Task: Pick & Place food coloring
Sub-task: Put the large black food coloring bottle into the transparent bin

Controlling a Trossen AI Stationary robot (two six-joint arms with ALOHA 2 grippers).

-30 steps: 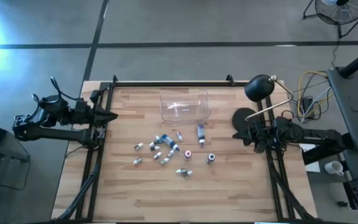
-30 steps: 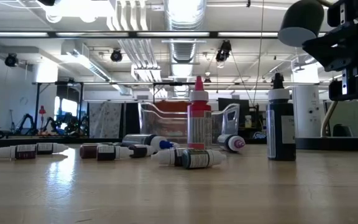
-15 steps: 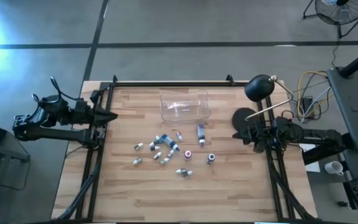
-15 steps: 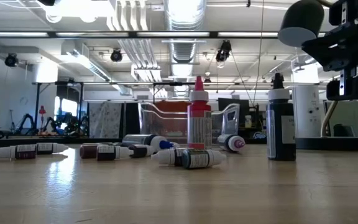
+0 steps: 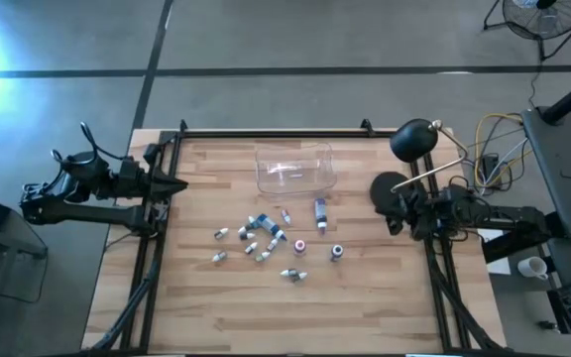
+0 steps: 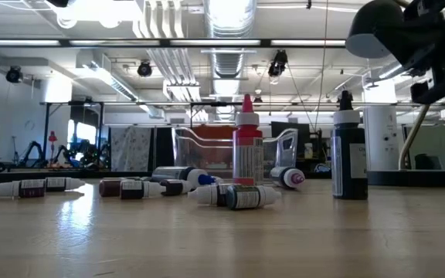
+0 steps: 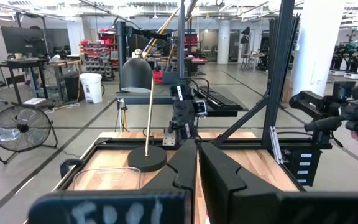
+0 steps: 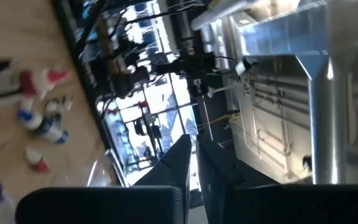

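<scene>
The right pincer (image 5: 392, 210) has rolled at the wrist since half a second ago: in the low view its dark housing at upper right now sits tilted and higher, while the bottles (image 5: 266, 238) lie as before. The tub (image 5: 294, 167), clear plastic, stands above frame centre in the high view and looks empty; no bottle is in it. The bottles are scattered just below it at mid-table (image 5: 365, 297), most lying flat, a red-capped one (image 6: 246, 147) and a dark one (image 6: 349, 158) upright. The right pincer hangs at the right edge beside a lamp (image 5: 412, 141), fingers closed, holding nothing. The left pincer (image 5: 176, 185) waits at the left edge, fingers together, empty.
</scene>
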